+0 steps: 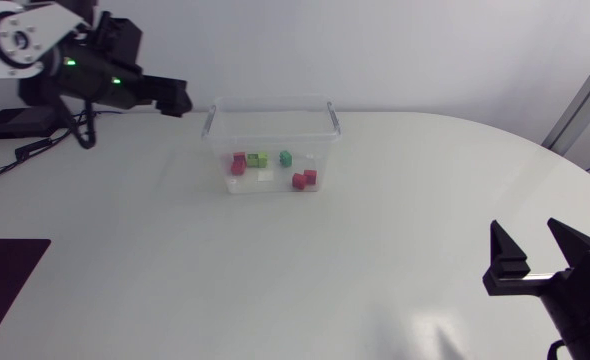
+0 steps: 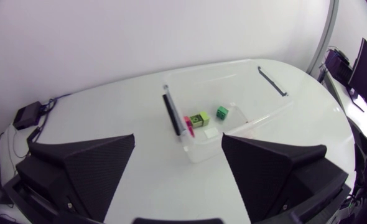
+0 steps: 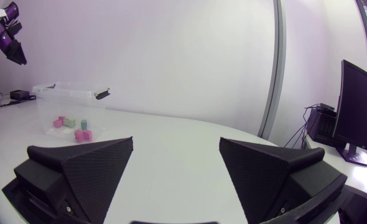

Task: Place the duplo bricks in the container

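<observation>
Quick status from my end: every one of the duplo bricks (image 1: 258,160) I can spot is already sitting in the clear container (image 1: 271,102) at the far middle of the table (image 1: 355,260). That's two red bricks (image 1: 238,164) at its left end, a red pair (image 1: 303,180) nearer me, lime and darker green bricks (image 1: 285,157), plus what looks like a pale flat piece. I don't see any loose outside it.

The left gripper (image 2: 178,135) hangs at the far left, near the container, fingers spread with nothing in them. The right gripper (image 1: 526,236) is at the near right, well apart from everything, also spread and empty.

If I had to grab one, I'd guess they're light, hard and a bit slick, so pinch two flat side walls, not the studs. The tub looks thin and light, so it'd probably slide if bumped.
</observation>
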`<state>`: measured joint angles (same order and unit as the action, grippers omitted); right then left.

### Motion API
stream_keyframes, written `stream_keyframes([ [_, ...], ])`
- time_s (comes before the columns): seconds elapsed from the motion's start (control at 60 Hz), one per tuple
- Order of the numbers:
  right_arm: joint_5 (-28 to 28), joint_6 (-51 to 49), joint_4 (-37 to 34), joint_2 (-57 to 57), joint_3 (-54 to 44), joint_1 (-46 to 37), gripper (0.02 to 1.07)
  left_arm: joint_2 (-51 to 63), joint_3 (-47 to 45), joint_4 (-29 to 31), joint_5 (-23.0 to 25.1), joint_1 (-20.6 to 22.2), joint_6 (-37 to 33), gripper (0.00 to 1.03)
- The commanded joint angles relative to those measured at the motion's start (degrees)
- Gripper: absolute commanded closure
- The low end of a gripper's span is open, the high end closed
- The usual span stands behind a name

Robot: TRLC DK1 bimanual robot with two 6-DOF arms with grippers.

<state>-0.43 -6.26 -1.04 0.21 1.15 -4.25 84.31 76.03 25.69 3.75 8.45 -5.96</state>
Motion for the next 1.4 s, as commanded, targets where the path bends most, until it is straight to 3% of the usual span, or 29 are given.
stream_keyframes([
  [0.0, -0.5, -0.7, 0.4, -0.5, -1.1, -0.3, 0.07, -8.6, -5.8, -1.9, -0.3, -2.6, -2.4, 0.04],
  [0.317, -0.5, -0.7, 0.4, -0.5, -1.1, -0.3, 0.07, -39.3, -34.6, -13.0, 1.8, -10.2, -3.7, 0.04],
  [0.45, -0.5, -0.7, 0.4, -0.5, -1.1, -0.3, 0.07, -56.0, -47.6, -15.5, 1.8, -11.8, -0.5, 0.04],
  [1.383, 0.4, 6.3, 1.0, -0.2, -1.1, 4.3, 0.07, -84.3, -76.0, -25.7, -3.7, -8.4, 6.0, 0.04],
])
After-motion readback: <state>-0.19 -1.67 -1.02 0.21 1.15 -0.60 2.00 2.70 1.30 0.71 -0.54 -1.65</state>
